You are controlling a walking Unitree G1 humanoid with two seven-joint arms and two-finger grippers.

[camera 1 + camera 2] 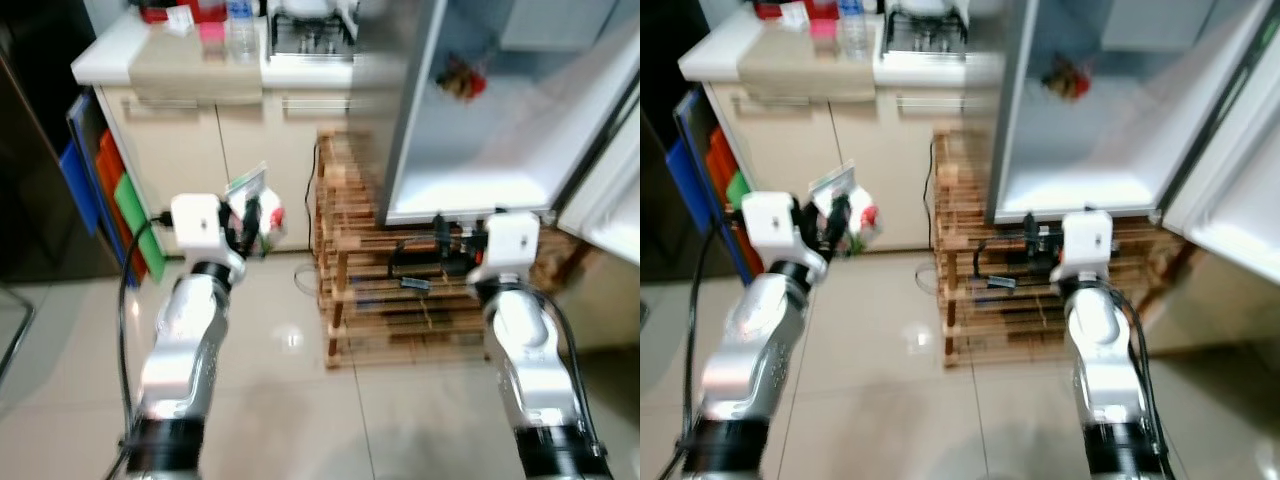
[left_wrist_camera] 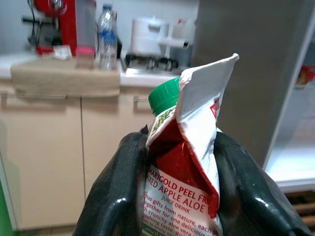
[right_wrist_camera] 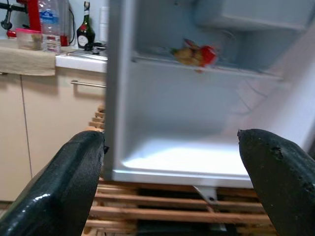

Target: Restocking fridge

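My left gripper [image 1: 250, 222] is shut on a juice carton [image 2: 184, 162], red and white with a green cap, held upright left of the fridge. The same carton [image 1: 254, 205] shows between the black fingers [image 2: 118, 191] in the head view. The small fridge [image 1: 480, 110] stands open on a wooden rack [image 1: 400, 290], its lower shelf [image 3: 182, 160] bare and a red and yellow packet [image 3: 194, 54] on the upper shelf. My right gripper [image 3: 172, 177] is open, raised in front of the fridge's bottom edge, with nothing between its fingers [image 3: 69, 182].
The fridge door [image 1: 610, 190] swings open to the right. A cream kitchen counter [image 1: 200, 70] with cabinets stands behind, carrying a water bottle [image 2: 106, 42], a red appliance [image 2: 59, 19] and a stove [image 1: 310, 35]. Coloured boards [image 1: 110, 200] lean at the left. Tiled floor [image 1: 290, 400] lies ahead.
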